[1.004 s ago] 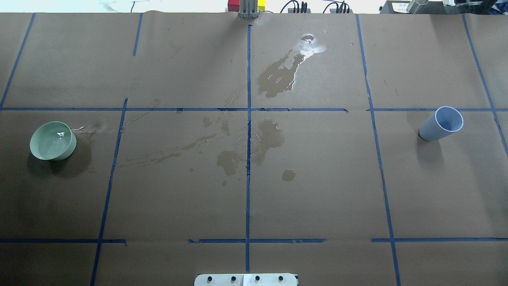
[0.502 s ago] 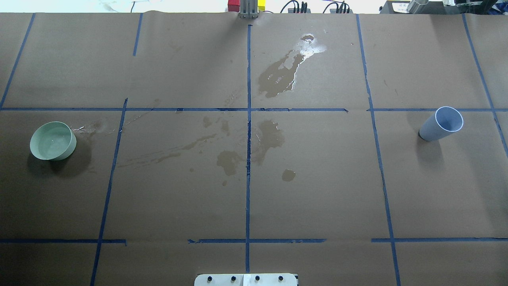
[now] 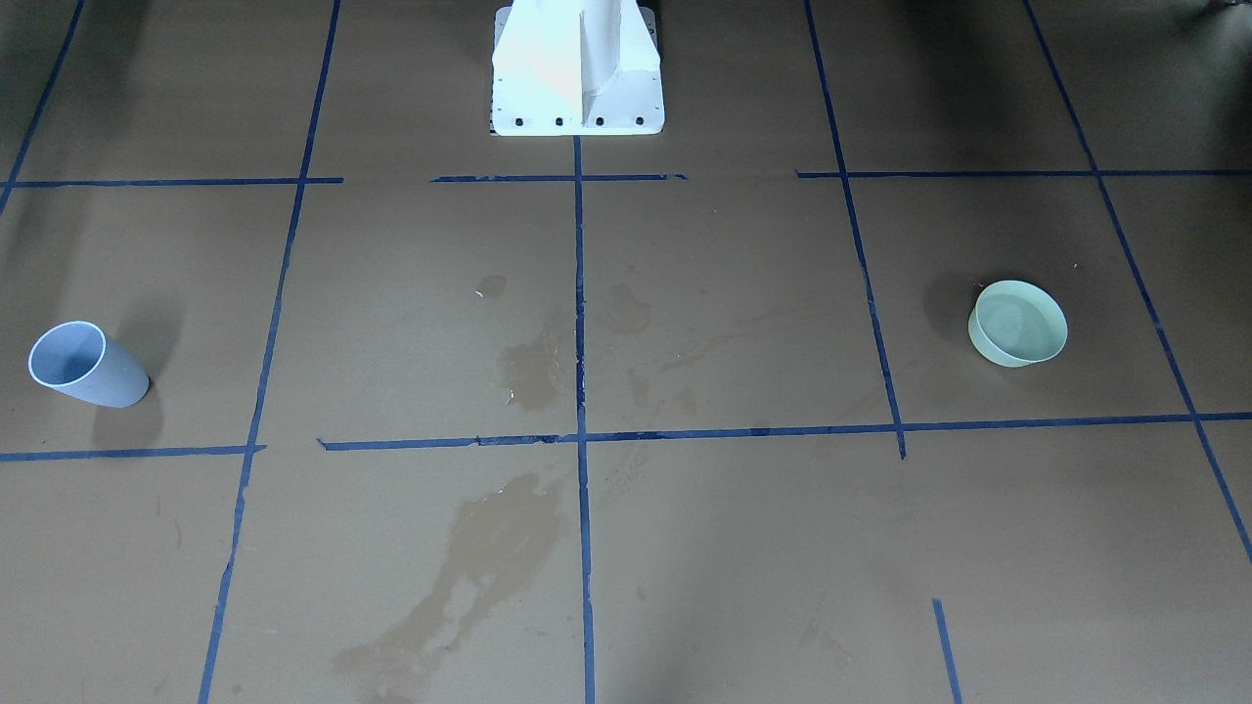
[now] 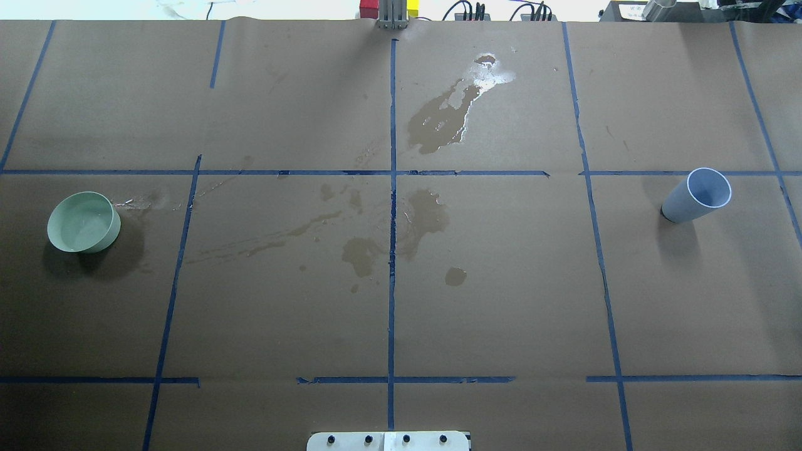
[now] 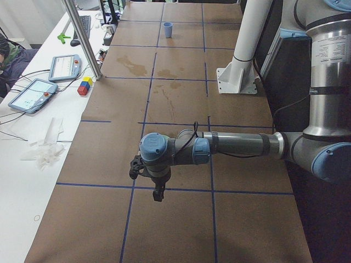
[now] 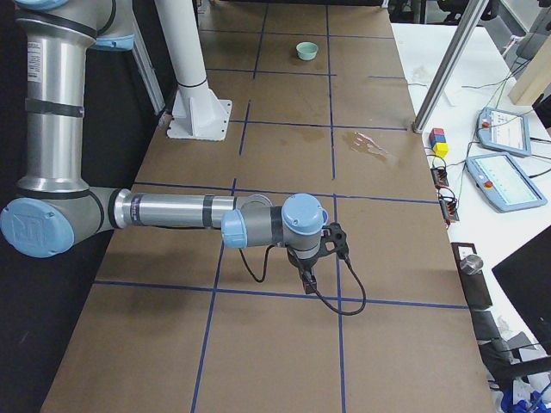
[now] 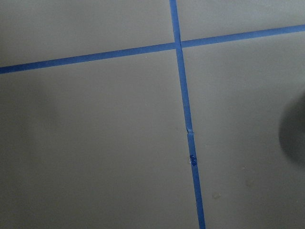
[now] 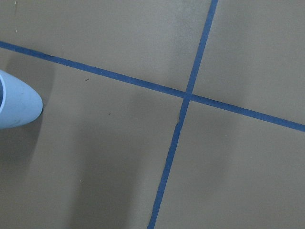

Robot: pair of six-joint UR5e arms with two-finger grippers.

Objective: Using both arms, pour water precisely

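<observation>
A pale green bowl [image 4: 83,222] stands at the table's left and also shows in the front-facing view [image 3: 1017,324]. The water in it is only a faint sheen. A light blue cup [image 4: 697,195] stands upright at the right, its edge in the right wrist view [image 8: 16,102]. Both arms show only in the side views. The left gripper [image 5: 158,193] and the right gripper [image 6: 307,280] point down over bare paper. I cannot tell whether either is open or shut.
Wet spill patches darken the brown paper near the far centre [image 4: 442,119] and the middle [image 4: 401,232]. Blue tape lines [image 4: 392,250] grid the table. The white pedestal [image 3: 577,68] stands at the robot's side. Tablets and coloured blocks [image 5: 85,86] lie beyond the far edge.
A bright glint on the water in the green bowl, seen one second ago, is gone. The bowl, the cup and the spill patches have not moved.
</observation>
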